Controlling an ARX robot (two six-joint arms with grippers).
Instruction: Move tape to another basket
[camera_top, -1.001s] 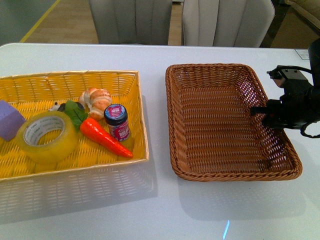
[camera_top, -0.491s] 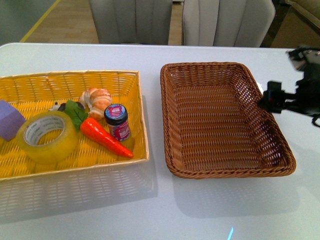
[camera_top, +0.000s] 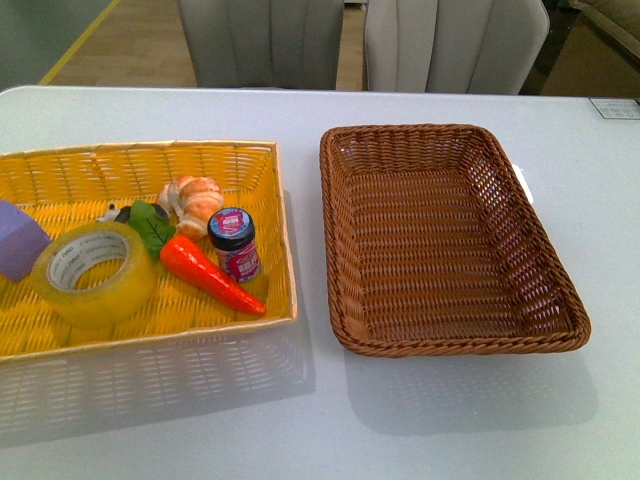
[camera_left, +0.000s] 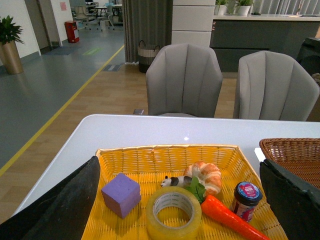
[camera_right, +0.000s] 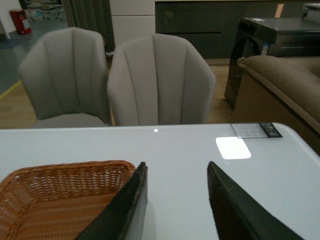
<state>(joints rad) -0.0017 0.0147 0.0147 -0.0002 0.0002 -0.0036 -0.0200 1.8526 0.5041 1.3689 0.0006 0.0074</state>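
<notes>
Presently, the tape (camera_top: 92, 272) is seen in the yellow basket (camera_top: 285, 230), at 9 o'clock from the wicker basket (camera_top: 450, 345), ahead of the parted jaws of the left gripper (camera_left: 178, 165), the jaws of the right gripper (camera_right: 176, 167) being likewise parted.

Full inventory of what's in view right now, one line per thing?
table: 1, white, under everything
yellow basket: 1, yellow, table's left side
brown basket: 1, brown, table's right side, nothing in it
tape: 1, yellowish, yellow basket, front left
block: 1, purple, yellow basket, left of the tape
carrot: 1, orange with green leaf, yellow basket, right of the tape
jar: 1, pink label with dark lid, beside the carrot
croissant: 1, tan, behind the jar
panda: 1, black and white, left of the croissant
chairs: 2, grey, behind the table
left claw: 1, black, open, above the yellow basket
right claw: 1, black, open, by the brown basket's corner
</notes>
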